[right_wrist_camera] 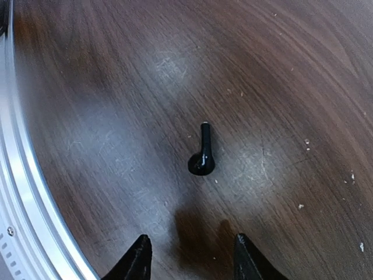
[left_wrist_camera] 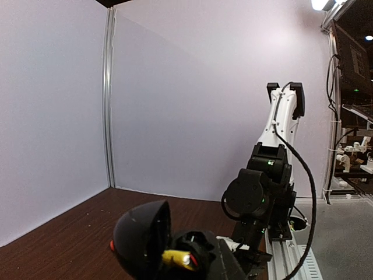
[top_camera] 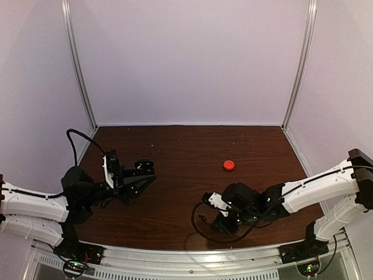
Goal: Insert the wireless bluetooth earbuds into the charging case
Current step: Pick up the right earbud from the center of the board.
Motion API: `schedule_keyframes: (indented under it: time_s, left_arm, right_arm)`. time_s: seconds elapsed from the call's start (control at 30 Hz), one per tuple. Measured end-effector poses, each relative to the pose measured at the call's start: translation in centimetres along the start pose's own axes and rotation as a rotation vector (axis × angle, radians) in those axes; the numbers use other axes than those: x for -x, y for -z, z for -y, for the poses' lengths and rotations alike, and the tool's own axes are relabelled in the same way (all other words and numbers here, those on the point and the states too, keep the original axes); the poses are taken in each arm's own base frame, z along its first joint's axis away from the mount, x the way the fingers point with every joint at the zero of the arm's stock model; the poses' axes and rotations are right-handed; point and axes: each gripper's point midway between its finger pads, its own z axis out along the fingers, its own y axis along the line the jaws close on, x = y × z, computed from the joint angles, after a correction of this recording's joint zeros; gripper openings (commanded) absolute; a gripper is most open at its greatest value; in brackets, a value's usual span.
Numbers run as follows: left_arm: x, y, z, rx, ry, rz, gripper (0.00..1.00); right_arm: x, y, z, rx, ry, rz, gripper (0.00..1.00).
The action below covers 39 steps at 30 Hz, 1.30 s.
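Note:
A black earbud with a short stem lies on the wooden table, just ahead of my right gripper. That gripper is open and empty, one fingertip on each side below the earbud. In the top view the right gripper points down at the table near the front edge. My left gripper holds a round black charging case above the table's left side. In the left wrist view the case fills the bottom, with its domed lid open. One left finger shows at its right side.
A small round red object lies on the table right of centre; a sliver of it shows behind the case. A metal rail runs along the table's near edge, close to the right gripper. White walls enclose three sides.

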Motion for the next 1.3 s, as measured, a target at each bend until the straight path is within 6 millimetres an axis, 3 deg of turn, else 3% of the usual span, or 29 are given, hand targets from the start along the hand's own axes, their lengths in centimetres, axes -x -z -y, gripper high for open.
schedule_keyframes:
  time_s: [0.2,0.5,0.87,1.3]
  left_arm:
    - [-0.4,-0.1,-0.1,0.001,0.002,-0.010,0.15]
    - [-0.5,-0.1,-0.1,0.000,0.003,-0.011,0.15]
    - [-0.5,-0.1,0.0,0.000,0.002,-0.014,0.14]
    - [-0.4,0.0,0.0,0.000,-0.007,-0.014,0.15]
  right_arm:
    - [0.8,1.4,0.5,0.019,0.027,0.229,0.47]
    - [1.3,1.2,0.5,0.047,0.057,0.415,0.46]
    - [0.1,-1.8,0.3,0.064,0.105,0.410,0.46]
    - [1.0,-3.4,0.3,0.060,0.133,0.429,0.43]
